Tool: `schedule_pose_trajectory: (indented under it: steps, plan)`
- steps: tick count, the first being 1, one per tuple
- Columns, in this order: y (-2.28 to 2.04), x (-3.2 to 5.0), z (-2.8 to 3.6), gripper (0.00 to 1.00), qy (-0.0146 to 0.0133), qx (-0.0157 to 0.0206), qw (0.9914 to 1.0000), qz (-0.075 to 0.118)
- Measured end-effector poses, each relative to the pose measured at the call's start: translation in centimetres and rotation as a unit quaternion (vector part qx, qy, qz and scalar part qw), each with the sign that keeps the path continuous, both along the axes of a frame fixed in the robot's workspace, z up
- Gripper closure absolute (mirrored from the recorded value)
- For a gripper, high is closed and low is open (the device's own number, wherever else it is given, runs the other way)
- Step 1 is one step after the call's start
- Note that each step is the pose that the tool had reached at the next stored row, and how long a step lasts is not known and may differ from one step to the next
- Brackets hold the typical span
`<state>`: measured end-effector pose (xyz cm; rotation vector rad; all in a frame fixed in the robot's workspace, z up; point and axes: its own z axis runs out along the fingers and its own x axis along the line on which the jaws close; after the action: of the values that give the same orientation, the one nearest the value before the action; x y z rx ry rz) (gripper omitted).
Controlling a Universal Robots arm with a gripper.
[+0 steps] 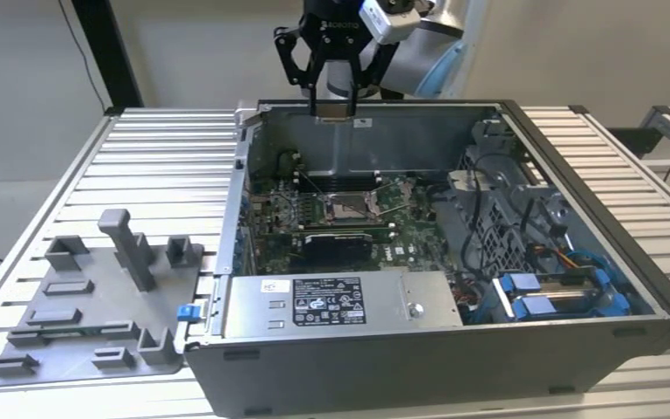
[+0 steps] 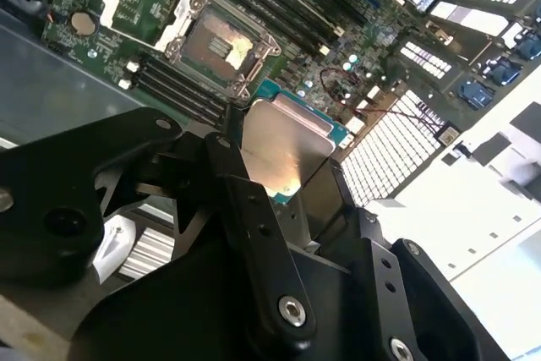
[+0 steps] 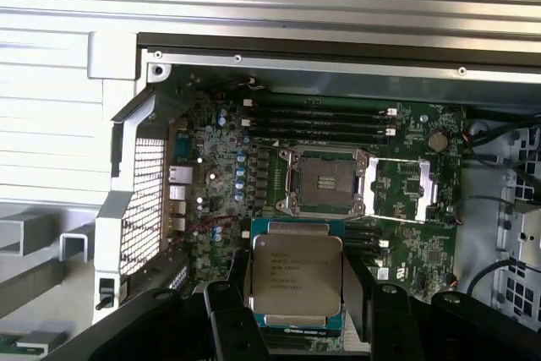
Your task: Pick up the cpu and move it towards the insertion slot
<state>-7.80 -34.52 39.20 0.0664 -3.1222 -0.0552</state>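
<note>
My gripper (image 1: 334, 106) hangs above the back wall of the open computer case (image 1: 614, 262), shut on the cpu (image 1: 335, 112). In both wrist views the cpu (image 3: 297, 281) (image 2: 283, 145) is a flat silvery square with a teal edge, clamped between the black fingers (image 3: 230, 314). The insertion slot (image 1: 347, 207) lies open on the green motherboard inside the case, well below the gripper. In both wrist views the insertion slot (image 3: 324, 183) (image 2: 221, 44) shows a silver frame with a tan centre, a short way beyond the held cpu.
A grey plastic fixture tray (image 1: 32, 349) with upright blocks lies on the ribbed table at the exterior view's left. Inside the case are a power supply (image 1: 335, 301), memory slots (image 3: 321, 120), cables and blue drive brackets (image 1: 557, 292).
</note>
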Motion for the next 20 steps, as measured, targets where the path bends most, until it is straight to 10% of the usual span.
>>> schedule_pose_trajectory:
  steps: [12, 20]
  plan:
    - [0.0, 0.0, 0.0, 1.0, 0.0, 0.0, 0.9996, -0.028]
    - [0.0, 0.0, 0.0, 1.0, 0.0, 0.0, 0.99789, -0.065]
